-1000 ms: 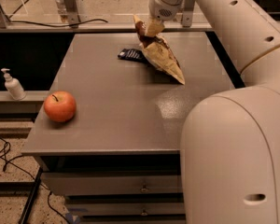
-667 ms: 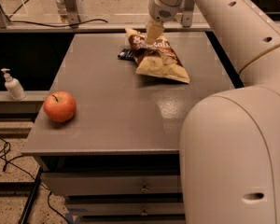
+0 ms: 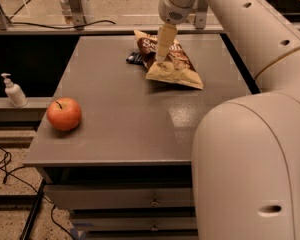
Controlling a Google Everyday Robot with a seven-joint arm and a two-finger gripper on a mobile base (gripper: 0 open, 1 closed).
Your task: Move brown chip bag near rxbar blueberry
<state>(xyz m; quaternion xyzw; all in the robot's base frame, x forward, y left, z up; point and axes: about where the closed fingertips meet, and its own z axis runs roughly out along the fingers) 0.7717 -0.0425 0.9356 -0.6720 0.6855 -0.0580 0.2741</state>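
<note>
Flattened since before, brown chip bag [image 3: 179, 70] touches rxbar blueberry [image 3: 134, 58]; gripper [image 3: 160, 58] over it, grip unclear; apple [image 3: 64, 114] well apart

Table [image 3: 125, 119]: apple [image 3: 64, 114] near front-left corner; brown chip bag [image 3: 177, 66] by far edge, rxbar blueberry [image 3: 134, 58] against its left side; gripper [image 3: 161, 59] over bag.

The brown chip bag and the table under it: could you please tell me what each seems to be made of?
The brown chip bag looks like thin printed plastic film, glossy, judging by its crinkles and creased edges. The table seems a hard, smooth grey laminate or painted metal, semi-matte; it shows a soft light reflection. The pincer points down at the bag's middle.
</note>
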